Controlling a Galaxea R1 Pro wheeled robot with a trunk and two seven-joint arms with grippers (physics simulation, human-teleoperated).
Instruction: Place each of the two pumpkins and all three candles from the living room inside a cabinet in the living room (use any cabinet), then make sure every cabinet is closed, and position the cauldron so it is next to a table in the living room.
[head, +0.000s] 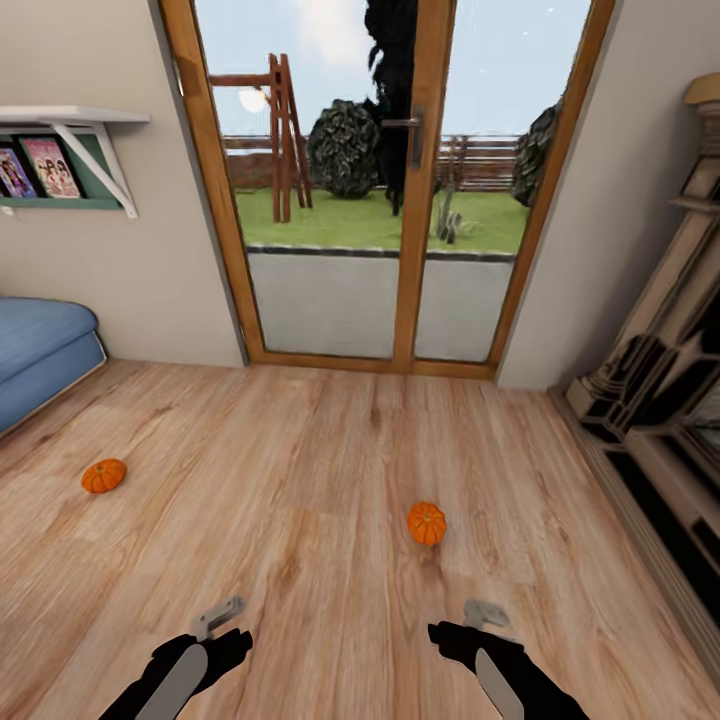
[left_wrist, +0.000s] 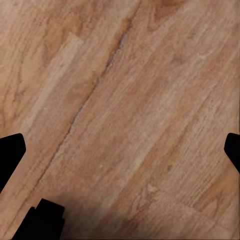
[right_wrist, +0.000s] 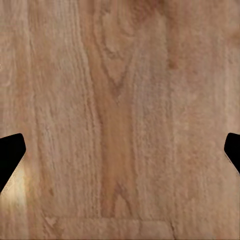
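Two small orange pumpkins lie on the wooden floor. One pumpkin (head: 427, 523) is just ahead of my right gripper (head: 487, 612), a short way beyond its fingers. The other pumpkin (head: 104, 475) sits far to the left, near the blue sofa, well away from my left gripper (head: 218, 617). Both grippers hang low over the floor at the near edge of the head view. In the wrist views the left gripper (left_wrist: 120, 150) and right gripper (right_wrist: 120, 150) have their dark fingertips spread wide, with bare planks between them. The candles, cabinet, cauldron and table are out of view.
A wood-framed glass double door (head: 420, 200) faces me, with a garden behind it. A blue sofa (head: 35, 355) stands at the left under a wall shelf (head: 70, 160). An ornate carved fireplace (head: 665, 390) lines the right wall. Wooden floor (head: 300, 450) stretches between them.
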